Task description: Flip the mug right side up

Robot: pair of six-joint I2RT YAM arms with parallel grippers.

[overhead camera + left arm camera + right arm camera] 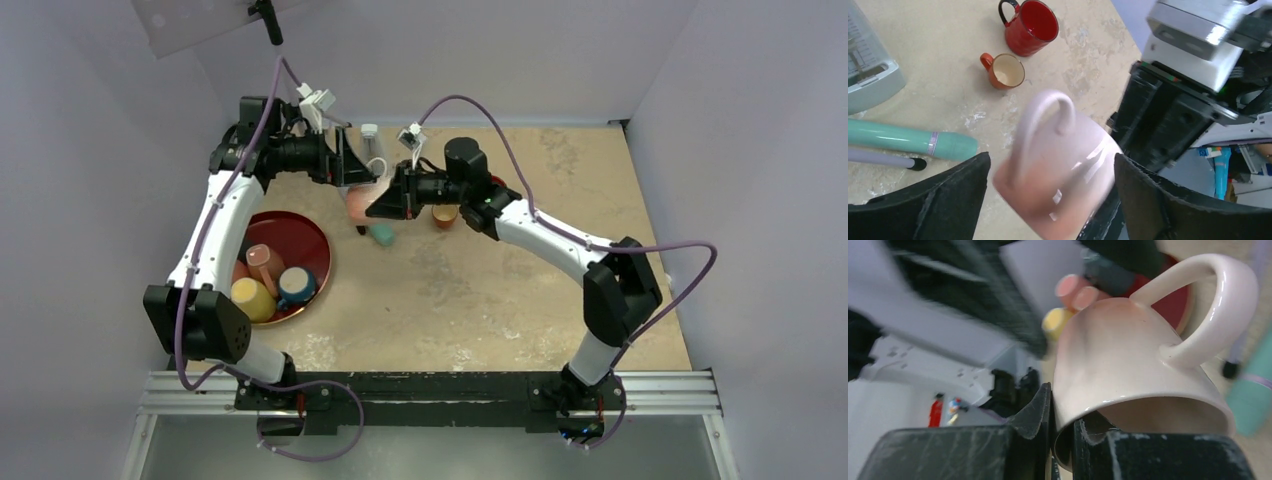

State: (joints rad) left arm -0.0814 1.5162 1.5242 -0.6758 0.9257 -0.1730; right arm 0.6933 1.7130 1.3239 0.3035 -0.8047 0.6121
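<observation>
Right gripper (1062, 416) clamps the mug (1128, 355) by its rim, left gripper (1050, 172) spread around.

The left arm (213, 238) and right arm (548, 236) reach far forward, bending inward toward the pink mug (1128, 355). The right claw (1062, 426) clamps the mug's rim; the left claw (1050, 175) straddles the mug, fingers spread wide.

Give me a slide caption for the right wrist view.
The right hand pinches the rim of a pale pink mug, one finger inside and one outside.
</observation>
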